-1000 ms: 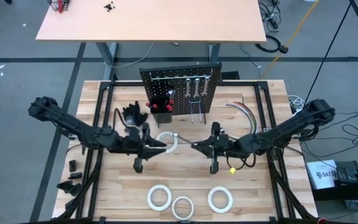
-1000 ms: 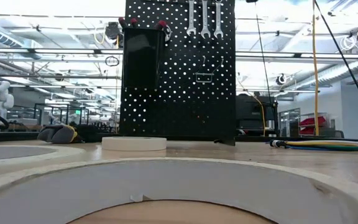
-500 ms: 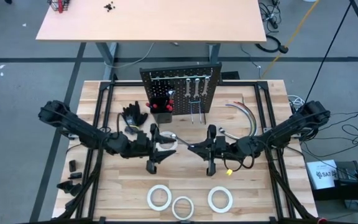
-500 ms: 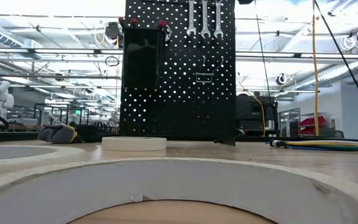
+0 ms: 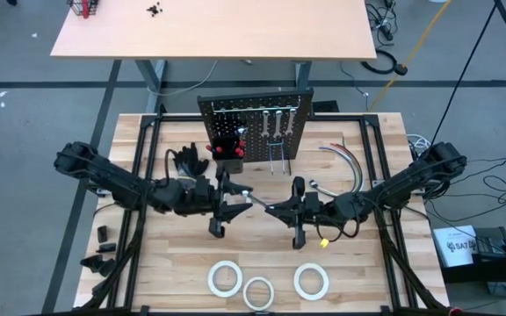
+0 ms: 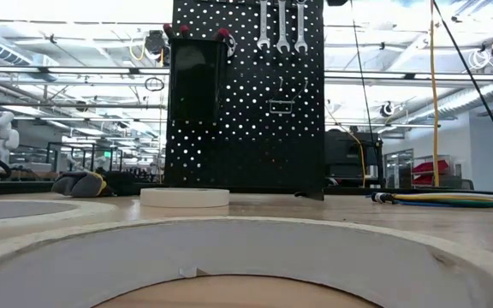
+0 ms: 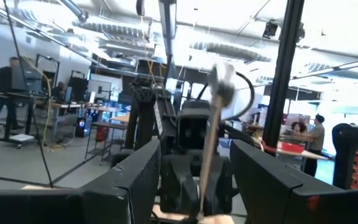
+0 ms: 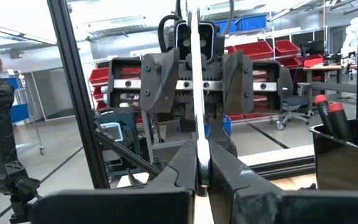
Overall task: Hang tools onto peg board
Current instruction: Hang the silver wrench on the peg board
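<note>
My right gripper (image 5: 277, 209) is shut on a silver ratchet (image 5: 257, 200), which it holds above the middle of the table. The ratchet's head (image 7: 221, 81) points toward my left gripper (image 5: 228, 205). That gripper is open, one finger on each side of the ratchet's shaft, with a gap showing on both sides. The black peg board (image 5: 255, 123) stands upright at the far middle, with wrenches (image 6: 281, 26) hanging on its hooks. Red-handled screwdrivers (image 6: 222, 34) stick up out of its bin. One white tape roll (image 6: 184, 198) lies flat in front of the board. My right gripper pinches the ratchet's handle (image 8: 197, 146) near its free end between its two fingers. The fingers come about level from the table's right and lie along the handle. The ratchet sticks out ahead of them toward the table's left, clear of the table.
Three white tape rolls (image 5: 225, 278) (image 5: 258, 292) (image 5: 311, 281) lie near the front edge. Black gloves (image 5: 190, 161) lie left of the board and curved grey hoses (image 5: 345, 158) right of it. A black frame (image 5: 143, 175) borders the tabletop.
My left gripper has gone toward the table's right edge, toward the ratchet, and its fingers now stand on either side of the ratchet's head end. The ratchet and my right gripper have stayed about where they were.
</note>
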You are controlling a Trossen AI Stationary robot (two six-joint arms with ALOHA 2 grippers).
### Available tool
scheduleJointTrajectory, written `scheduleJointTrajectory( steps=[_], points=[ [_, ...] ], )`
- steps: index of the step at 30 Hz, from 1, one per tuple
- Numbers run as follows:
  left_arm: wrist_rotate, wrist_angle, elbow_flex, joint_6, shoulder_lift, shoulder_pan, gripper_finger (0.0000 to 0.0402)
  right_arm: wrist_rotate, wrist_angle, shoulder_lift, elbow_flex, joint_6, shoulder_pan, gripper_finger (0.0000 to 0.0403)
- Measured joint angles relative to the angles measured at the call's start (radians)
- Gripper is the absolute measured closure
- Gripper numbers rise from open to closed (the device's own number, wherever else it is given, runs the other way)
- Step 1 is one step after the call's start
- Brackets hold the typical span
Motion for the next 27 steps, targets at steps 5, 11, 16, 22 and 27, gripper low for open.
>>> scheduleJointTrajectory(
  steps=[5,11,16,22,27],
  points=[
    [0.002,-0.001,0.01,-0.001,0.0,0.018,0.0204,0.0,-0.001,0.0,0.0,-0.001,-0.005,0.0395],
    [0.058,-0.046,0.043,-0.025,0.0,0.03,0.0206,0.0,-0.001,0.0,0.0,-0.003,-0.016,0.0395],
    [0.121,-0.095,0.066,-0.077,0.0,0.047,0.0226,0.0,-0.001,0.0,0.0,-0.002,-0.025,0.0395],
    [0.131,-0.111,0.068,-0.077,0.0,0.051,0.0292,0.0,-0.002,0.0,0.0,-0.002,-0.026,0.0395],
    [0.119,-0.114,0.068,-0.075,0.0,0.052,0.0385,-0.004,-0.001,0.0,0.001,0.002,-0.025,0.0395]
  ],
)
